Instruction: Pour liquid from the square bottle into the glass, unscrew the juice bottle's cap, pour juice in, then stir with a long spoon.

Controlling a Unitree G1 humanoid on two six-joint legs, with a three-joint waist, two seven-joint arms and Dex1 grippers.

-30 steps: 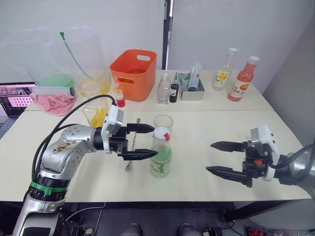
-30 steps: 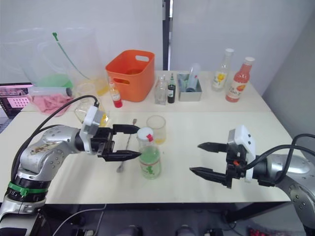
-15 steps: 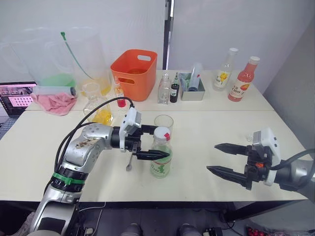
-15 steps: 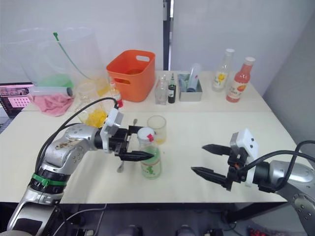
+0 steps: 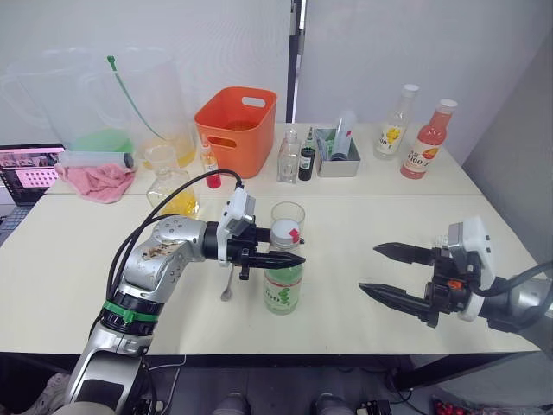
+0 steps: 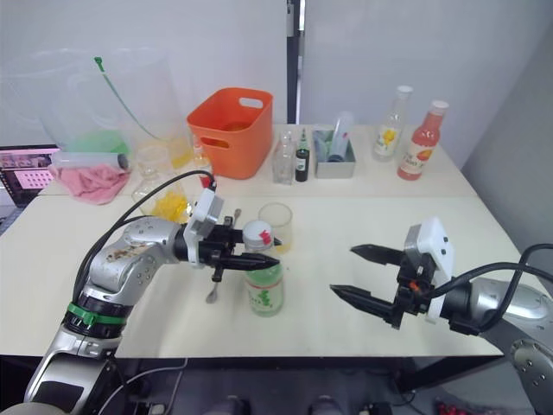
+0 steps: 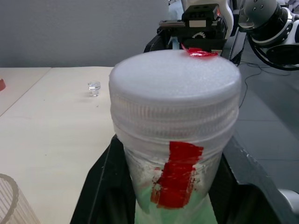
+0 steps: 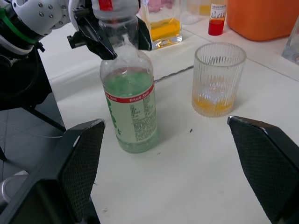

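The juice bottle point(image 5: 282, 281) stands upright in the middle of the table, with its white cap point(image 5: 283, 233) screwed on. My left gripper point(image 5: 281, 251) is shut on its neck just under the cap, one finger point(image 7: 105, 186) on each side. Right behind the bottle is the glass point(image 8: 218, 79), holding a little yellow liquid at the bottom. The square bottle point(image 5: 173, 194) with yellow liquid stands further back to the left. The long spoon point(image 5: 227, 281) lies on the table, partly hidden under my left gripper. To the right of the bottle, my right gripper point(image 5: 367, 268) hovers open and empty.
Along the back stand an orange basket point(image 5: 235, 130), several small bottles point(image 5: 288, 160), a grey tray point(image 5: 335, 162), a yellow-labelled bottle point(image 5: 393, 121) and a pink bottle point(image 5: 428, 138). A pink cloth point(image 5: 95, 180) and a big clear pitcher point(image 5: 130, 95) are at the back left.
My left gripper slid right until its fingers sat on both sides of the juice bottle's neck, then closed on it. My right gripper stayed open and rose slightly.
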